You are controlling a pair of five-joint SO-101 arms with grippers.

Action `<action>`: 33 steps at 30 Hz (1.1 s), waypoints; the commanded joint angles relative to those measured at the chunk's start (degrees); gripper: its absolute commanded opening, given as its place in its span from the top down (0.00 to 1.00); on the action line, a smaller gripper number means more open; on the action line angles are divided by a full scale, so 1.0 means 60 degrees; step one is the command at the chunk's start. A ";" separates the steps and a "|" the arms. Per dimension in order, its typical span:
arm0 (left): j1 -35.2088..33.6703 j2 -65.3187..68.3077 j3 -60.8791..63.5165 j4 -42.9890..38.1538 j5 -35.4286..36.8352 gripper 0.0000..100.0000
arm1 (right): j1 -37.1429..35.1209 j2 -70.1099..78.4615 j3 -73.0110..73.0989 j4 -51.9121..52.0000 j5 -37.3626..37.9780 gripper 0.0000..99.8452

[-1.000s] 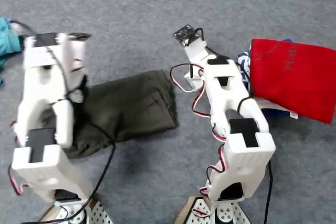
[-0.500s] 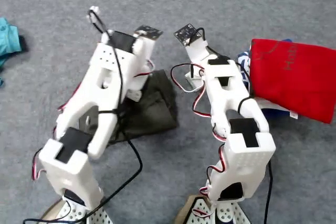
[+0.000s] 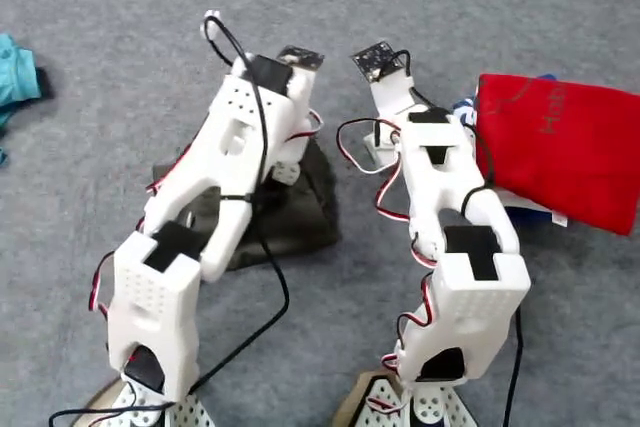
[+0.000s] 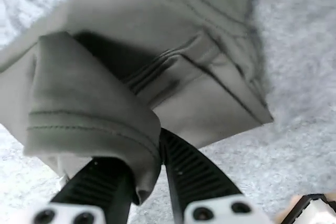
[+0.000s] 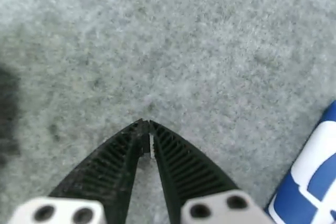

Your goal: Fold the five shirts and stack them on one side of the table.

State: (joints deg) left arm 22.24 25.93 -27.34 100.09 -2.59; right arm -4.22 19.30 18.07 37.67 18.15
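Observation:
An olive shirt [image 3: 290, 217] lies on the grey table between the two arms, doubled over, with most of it under the left arm. My left gripper [image 4: 150, 149] is shut on a folded edge of the olive shirt [image 4: 94, 103], held just above the rest of the cloth. In the high view the left gripper [image 3: 287, 169] sits over the shirt's right end. My right gripper [image 5: 145, 125] is shut on nothing, low over bare table beside the stack. A folded red shirt [image 3: 560, 147] tops a pile at the right, with a blue and white shirt [image 5: 315, 171] under it.
A teal shirt [image 3: 15, 72] lies bunched at the table's far left edge. Both arm bases stand at the near edge. The grey table [image 3: 120, 37] is open at the back and left.
The left arm has swung from the table's left side rightward over the olive shirt, carrying its edge along, so the shirt is now narrower. The right arm shifted slightly right.

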 commanded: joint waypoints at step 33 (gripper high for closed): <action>-0.3209 -0.0681 -0.3516 0.0117 0.3121 0.76 | 0.0374 -0.0813 -0.0256 -0.0029 -0.0410 1.00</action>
State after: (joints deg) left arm 10.29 25.85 -43.96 100.09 15.96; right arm -2.81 19.30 18.07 37.67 15.69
